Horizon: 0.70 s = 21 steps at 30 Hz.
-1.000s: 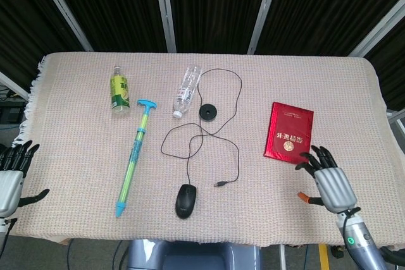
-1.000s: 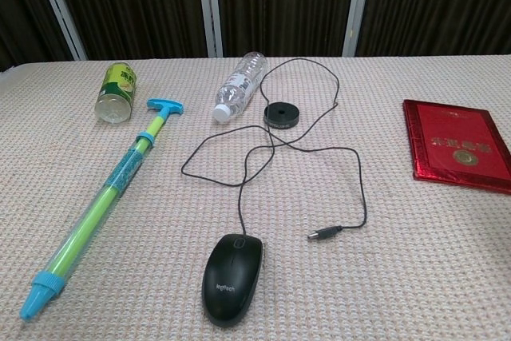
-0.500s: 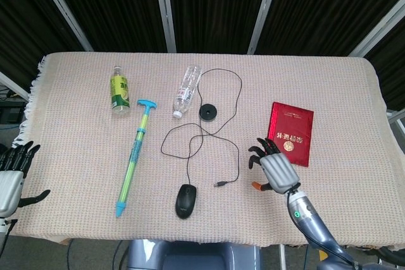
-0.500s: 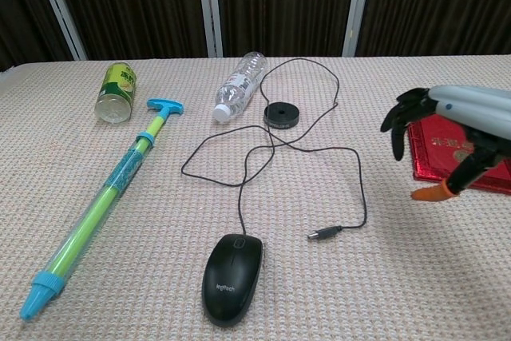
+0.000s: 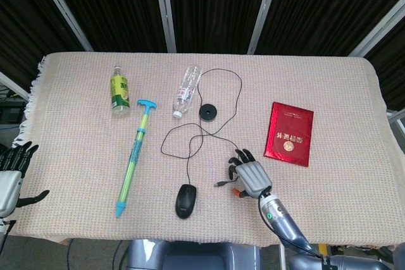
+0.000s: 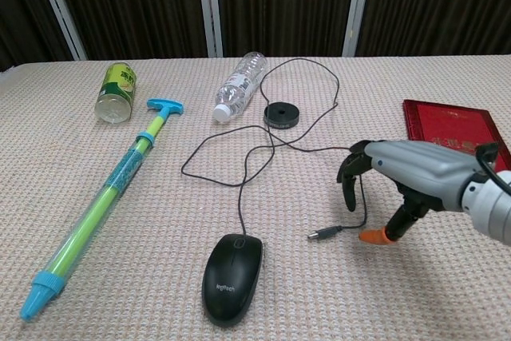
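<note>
My right hand (image 6: 399,177) hovers empty, fingers spread, over the USB plug (image 6: 322,233) at the mouse's (image 6: 232,277) two o'clock; nothing is grasped yet, so picking it up remains.

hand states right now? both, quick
Left hand: open, holding nothing, at the table's left edge.
Right hand: open, fingers spread above the mouse cable's USB plug, holding nothing.

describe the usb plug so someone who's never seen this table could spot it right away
On the beige woven table cloth, find the black mouse near the front edge and follow its thin black cable round its loops to the loose end. The usb plug lies there, just left of the right hand: small, metal-tipped, the cable's only free end.
</note>
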Each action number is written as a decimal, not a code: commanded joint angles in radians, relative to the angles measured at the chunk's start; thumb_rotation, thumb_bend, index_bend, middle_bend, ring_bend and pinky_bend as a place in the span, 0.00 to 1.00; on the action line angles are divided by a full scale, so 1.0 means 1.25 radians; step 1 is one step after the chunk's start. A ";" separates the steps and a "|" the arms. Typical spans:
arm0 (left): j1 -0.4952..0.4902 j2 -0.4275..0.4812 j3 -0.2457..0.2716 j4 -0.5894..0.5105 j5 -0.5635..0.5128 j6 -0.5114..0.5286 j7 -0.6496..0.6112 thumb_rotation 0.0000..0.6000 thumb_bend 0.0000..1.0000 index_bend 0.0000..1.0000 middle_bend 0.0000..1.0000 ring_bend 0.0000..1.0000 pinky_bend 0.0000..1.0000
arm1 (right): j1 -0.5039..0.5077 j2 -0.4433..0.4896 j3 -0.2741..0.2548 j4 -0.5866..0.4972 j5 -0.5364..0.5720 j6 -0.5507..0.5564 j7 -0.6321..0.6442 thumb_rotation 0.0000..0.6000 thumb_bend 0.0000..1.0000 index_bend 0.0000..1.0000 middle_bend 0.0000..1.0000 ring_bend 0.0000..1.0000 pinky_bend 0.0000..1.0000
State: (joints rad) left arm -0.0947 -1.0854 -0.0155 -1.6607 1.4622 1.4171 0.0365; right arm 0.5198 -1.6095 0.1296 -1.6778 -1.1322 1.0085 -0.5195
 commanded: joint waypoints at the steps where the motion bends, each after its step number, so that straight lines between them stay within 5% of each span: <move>1: -0.001 0.000 0.000 0.000 -0.002 -0.003 -0.001 1.00 0.11 0.06 0.00 0.00 0.00 | 0.005 -0.016 -0.008 0.008 0.008 0.005 -0.010 1.00 0.20 0.49 0.23 0.00 0.00; 10: -0.002 0.001 0.000 -0.003 -0.008 -0.009 -0.004 1.00 0.12 0.07 0.00 0.00 0.00 | 0.018 -0.069 -0.007 0.037 0.025 0.026 -0.024 1.00 0.30 0.48 0.23 0.00 0.00; 21: -0.003 0.004 -0.001 -0.006 -0.013 -0.013 -0.008 1.00 0.12 0.07 0.00 0.00 0.00 | 0.031 -0.104 -0.018 0.046 0.042 0.035 -0.047 1.00 0.32 0.45 0.21 0.00 0.00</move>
State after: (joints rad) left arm -0.0986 -1.0808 -0.0170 -1.6677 1.4460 1.4006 0.0264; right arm 0.5569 -1.7362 0.1090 -1.6232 -1.0811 1.0510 -0.5763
